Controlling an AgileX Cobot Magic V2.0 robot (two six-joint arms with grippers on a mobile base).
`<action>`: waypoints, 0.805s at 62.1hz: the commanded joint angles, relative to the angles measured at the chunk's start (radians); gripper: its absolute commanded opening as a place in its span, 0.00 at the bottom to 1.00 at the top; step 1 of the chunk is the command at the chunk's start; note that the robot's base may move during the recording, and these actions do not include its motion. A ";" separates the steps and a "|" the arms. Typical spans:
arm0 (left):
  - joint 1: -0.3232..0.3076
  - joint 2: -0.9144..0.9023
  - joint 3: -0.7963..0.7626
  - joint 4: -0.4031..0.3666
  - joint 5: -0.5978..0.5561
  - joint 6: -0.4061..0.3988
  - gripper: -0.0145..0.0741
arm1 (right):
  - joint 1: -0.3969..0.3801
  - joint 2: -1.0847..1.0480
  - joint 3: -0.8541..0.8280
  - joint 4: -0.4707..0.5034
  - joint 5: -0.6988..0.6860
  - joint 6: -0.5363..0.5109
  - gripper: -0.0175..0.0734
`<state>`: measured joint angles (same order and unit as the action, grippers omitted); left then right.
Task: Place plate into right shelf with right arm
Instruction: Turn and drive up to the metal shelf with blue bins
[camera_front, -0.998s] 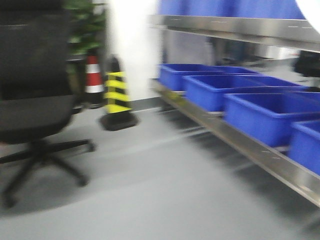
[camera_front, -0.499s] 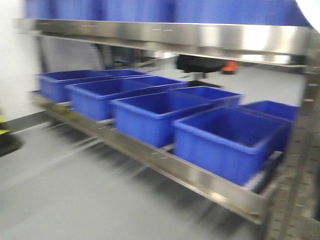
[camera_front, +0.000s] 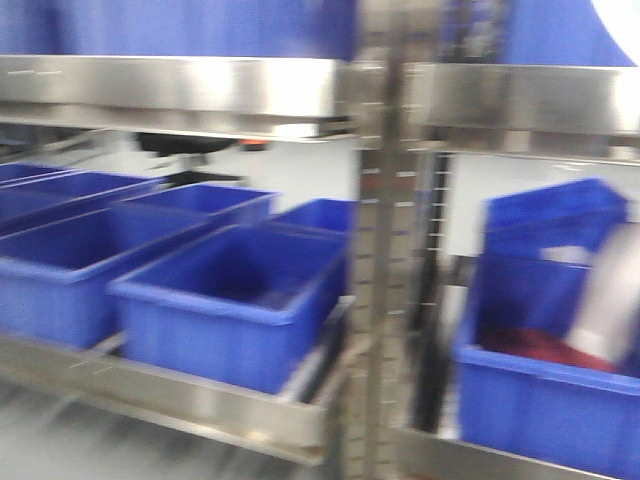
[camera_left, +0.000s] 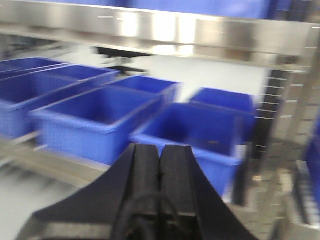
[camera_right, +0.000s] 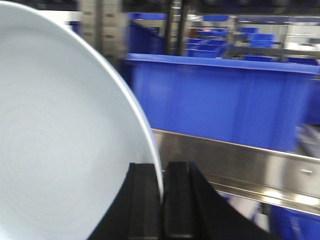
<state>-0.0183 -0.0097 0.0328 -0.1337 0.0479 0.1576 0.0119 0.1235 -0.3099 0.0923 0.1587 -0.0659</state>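
We are in the carrying step: the plate (camera_right: 60, 140) is in hand and not yet set down. The right gripper (camera_right: 161, 172) is closed almost to nothing, its two dark fingers pinching the plate's rim. The plate stands on edge and fills the left of the wrist view. In the front view only a white sliver of it shows, in the top corner, far to the right of the perforated post (camera_front: 380, 250).

That post is our marker. Left of it, open blue bins (camera_front: 230, 300) sit in a row on the lower level. Right of it is the right-hand bin (camera_front: 540, 390), with something dark red inside — too blurred to name. The right shelf (camera_right: 235, 157), the bay right of the post, shows in the right wrist view as a bright flat lip beyond the plate's edge. A long blue tub (camera_right: 215, 100) stands on it, and plate and lip are apart.

The left gripper (camera_left: 160, 150) is pressed closed on nothing, pointing at the bins left of the post.

Every view is smeared, so we judge the approach unfinished. The next move calls for squaring up to the bay right of the post and lining the plate up with the blue bin there. Then the plate must tip from on-edge to flat, clear the lip and settle before the fingers part. The rim knocking the lip is the risk we would watch.
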 joint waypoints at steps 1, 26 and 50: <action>-0.002 -0.010 0.010 -0.008 -0.090 -0.007 0.02 | -0.005 0.010 -0.030 0.001 -0.092 -0.004 0.25; -0.002 -0.010 0.010 -0.008 -0.090 -0.007 0.02 | -0.005 0.010 -0.030 0.001 -0.092 -0.004 0.25; -0.002 -0.010 0.010 -0.008 -0.090 -0.007 0.02 | -0.005 0.010 -0.030 0.001 -0.092 -0.004 0.25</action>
<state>-0.0183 -0.0097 0.0328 -0.1337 0.0479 0.1576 0.0119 0.1235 -0.3099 0.0923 0.1587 -0.0659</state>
